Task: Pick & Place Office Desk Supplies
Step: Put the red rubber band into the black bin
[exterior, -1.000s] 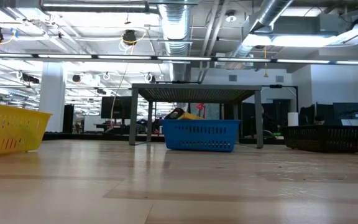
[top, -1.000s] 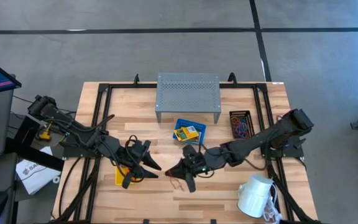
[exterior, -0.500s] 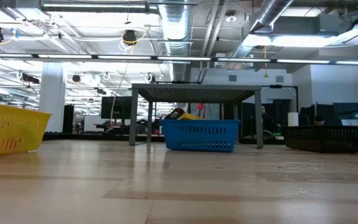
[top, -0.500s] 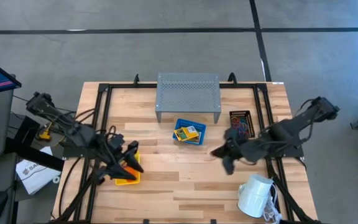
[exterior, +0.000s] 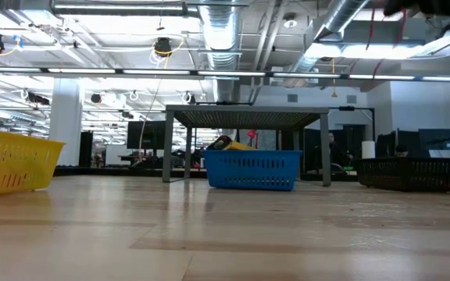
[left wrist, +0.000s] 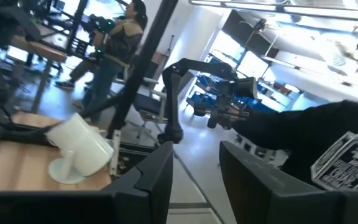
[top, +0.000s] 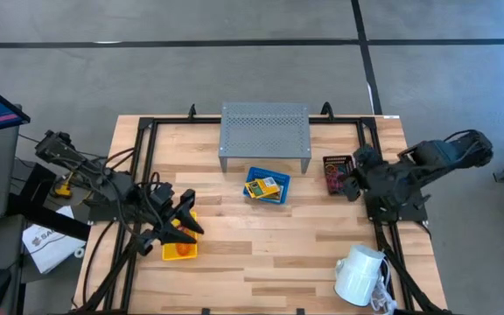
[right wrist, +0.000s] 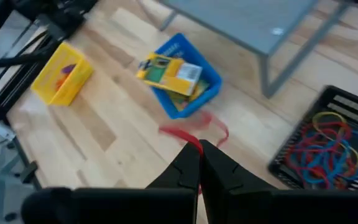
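Note:
My right gripper (top: 343, 182) hovers at the black mesh bin (top: 339, 172), which holds many coloured loops (right wrist: 328, 144); it is shut on a red loop (right wrist: 194, 132). My left gripper (top: 188, 220) is open and touches nothing, high above the yellow bin (top: 180, 248), where something orange lies. The blue bin (top: 266, 186) stands in front of the riser with yellow printed packets (right wrist: 169, 70) inside. All three bins rest flat on the table. My right gripper pinches the red loop between its shut fingertips (right wrist: 191, 160), coming from above and slanting toward the left. The loop is lifted clear of the table and trails slack below the fingers; its strands (exterior: 372, 35) hang high in the low view.
The grey perforated riser (top: 265, 131) stands at the table's far edge. A white mug (top: 359, 273) lies at the near right corner. Bare wood stretches between the bins (top: 261, 245). A person stands in the room beyond (left wrist: 114, 43).
My right gripper has swung from the table's near middle toward the far right, to the black mesh bin, carrying the red loop clear of the wood. My left gripper has drawn back a little toward the left, uncovering the yellow bin.

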